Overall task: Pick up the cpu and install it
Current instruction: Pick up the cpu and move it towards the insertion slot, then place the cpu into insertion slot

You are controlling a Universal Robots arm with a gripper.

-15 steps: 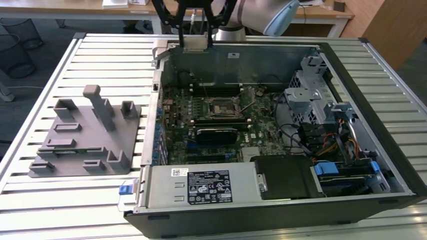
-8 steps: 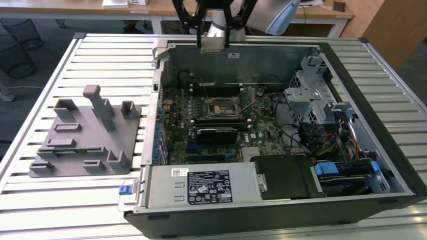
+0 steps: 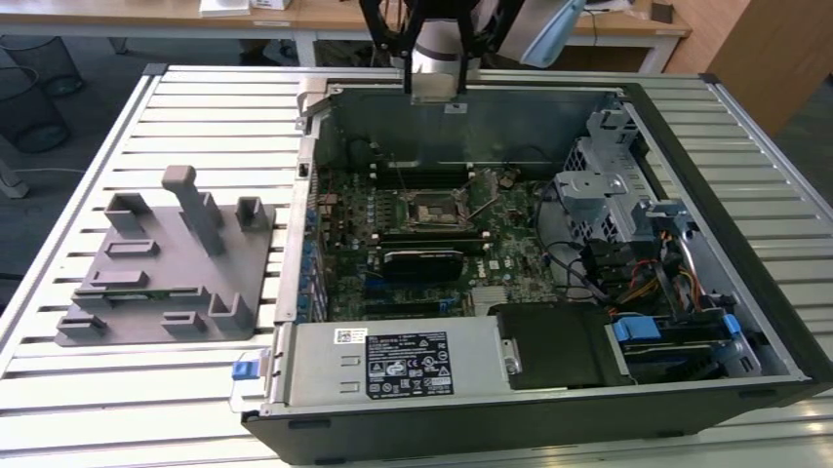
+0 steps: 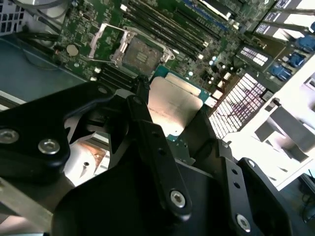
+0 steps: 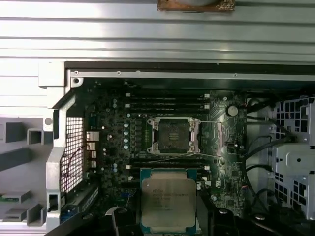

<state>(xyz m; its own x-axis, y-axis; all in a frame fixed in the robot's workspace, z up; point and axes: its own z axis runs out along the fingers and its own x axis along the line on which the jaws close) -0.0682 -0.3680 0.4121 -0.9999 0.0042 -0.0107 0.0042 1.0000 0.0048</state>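
Observation:
The cpu (image 5: pixel 168 204) is a thin square chip with a silvery top and a green rim, and it hangs in the air above the motherboard. My gripper (image 4: pixel 172 115) is shut on it, with a black finger (image 4: pixel 142 103) on each side of the chip (image 4: pixel 173 103). The open socket (image 5: pixel 172 135) lies on the board beyond the chip, its frame lifted back, and the second wrist view has this socket (image 4: pixel 139 53) too. In the exterior view my gripper (image 3: pixel 436 90) hangs high over the far wall of the computer case (image 3: pixel 729 253), above and behind the socket (image 3: pixel 427 210).
A grey plastic fixture (image 3: pixel 170 258) with upright posts stands on the slatted table (image 3: pixel 78 409) at the exterior view's left of the case. Inside the case are memory slots, a drive cage (image 3: pixel 606 185), cables and a power supply (image 3: pixel 390 363).

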